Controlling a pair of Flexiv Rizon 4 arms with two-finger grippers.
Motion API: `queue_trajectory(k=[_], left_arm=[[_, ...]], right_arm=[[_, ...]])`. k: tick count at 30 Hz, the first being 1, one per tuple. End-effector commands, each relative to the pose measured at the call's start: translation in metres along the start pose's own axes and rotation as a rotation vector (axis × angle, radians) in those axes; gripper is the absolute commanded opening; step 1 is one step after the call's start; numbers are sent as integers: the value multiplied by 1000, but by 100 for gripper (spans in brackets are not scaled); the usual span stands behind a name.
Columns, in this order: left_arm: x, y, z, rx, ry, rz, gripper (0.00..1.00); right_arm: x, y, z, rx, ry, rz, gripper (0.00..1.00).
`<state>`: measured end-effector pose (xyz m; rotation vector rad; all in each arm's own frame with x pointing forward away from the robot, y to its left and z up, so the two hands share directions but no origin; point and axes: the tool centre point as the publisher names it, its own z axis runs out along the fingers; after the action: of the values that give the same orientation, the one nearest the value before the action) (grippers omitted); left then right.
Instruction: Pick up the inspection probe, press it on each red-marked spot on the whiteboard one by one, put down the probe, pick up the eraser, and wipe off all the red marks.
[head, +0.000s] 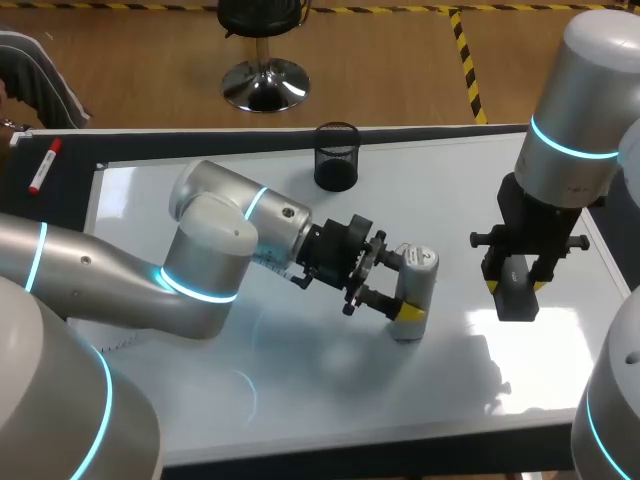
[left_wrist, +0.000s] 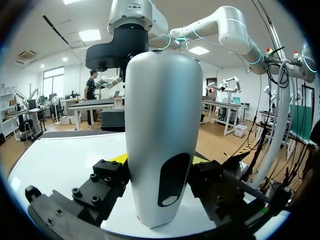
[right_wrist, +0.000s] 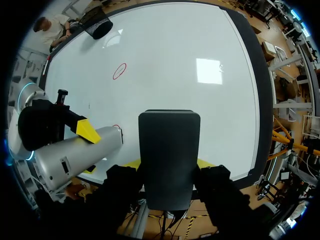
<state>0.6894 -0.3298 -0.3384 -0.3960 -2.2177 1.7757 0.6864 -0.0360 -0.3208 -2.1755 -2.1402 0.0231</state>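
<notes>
Probe (head: 414, 272) is standing on the whiteboard (head: 440, 190) near its middle, with the left gripper (head: 392, 286) clenching it from both sides. Right gripper (head: 516, 282) is grasping the dark eraser (head: 518, 298), hovering over the board's right part; a red ring (right_wrist: 119, 70) is marking the board.

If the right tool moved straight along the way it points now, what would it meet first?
Probably the whiteboard: the right tool, shut on the eraser, points down at bare board beside the probe.
</notes>
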Motion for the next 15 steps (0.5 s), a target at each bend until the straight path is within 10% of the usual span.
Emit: queue_trajectory(k=[1,15], left_arm=[[4,10,4,10,2,10,0],[6,0,5,39,-3,29,0]], right_arm=[[-1,0,-1,0,2,-2,0],[-1,0,-1,0,2,-2,0]])
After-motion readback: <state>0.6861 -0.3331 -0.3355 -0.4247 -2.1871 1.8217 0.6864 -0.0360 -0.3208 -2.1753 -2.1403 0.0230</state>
